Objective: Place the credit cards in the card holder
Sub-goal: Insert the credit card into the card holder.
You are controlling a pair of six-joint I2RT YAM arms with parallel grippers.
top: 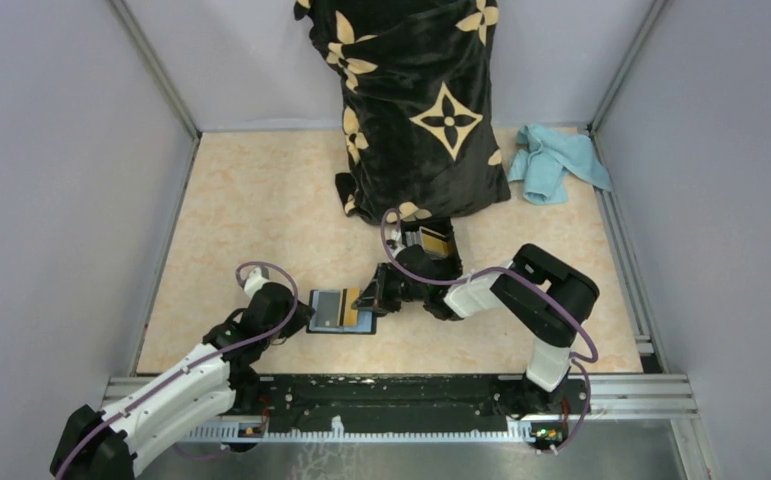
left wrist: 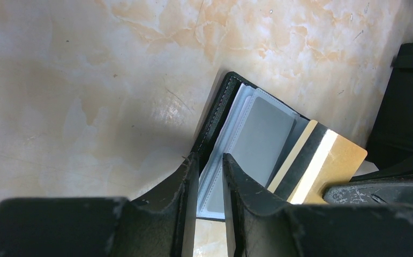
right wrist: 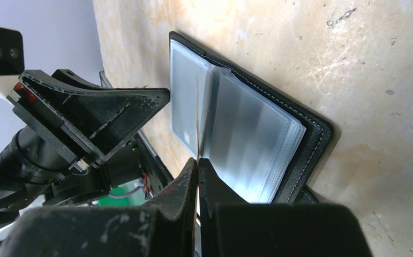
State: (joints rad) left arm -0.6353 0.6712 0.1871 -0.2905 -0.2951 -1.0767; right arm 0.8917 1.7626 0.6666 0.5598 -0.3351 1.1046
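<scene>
Pinching thin gold card (left wrist: 327,160), right gripper (right wrist: 197,160) hovers at clear-sleeved card holder (right wrist: 247,139)

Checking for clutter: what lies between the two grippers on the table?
The open card holder, with a gold card partly over it; the top view shows it.

I count one open black leather card holder (left wrist: 213,120), two gold plastic cards (left wrist: 332,158), one black flower-patterned fabric bag (top: 421,100) at twelve o'clock, and one crumpled light-blue cloth (top: 558,162) at one o'clock.
</scene>
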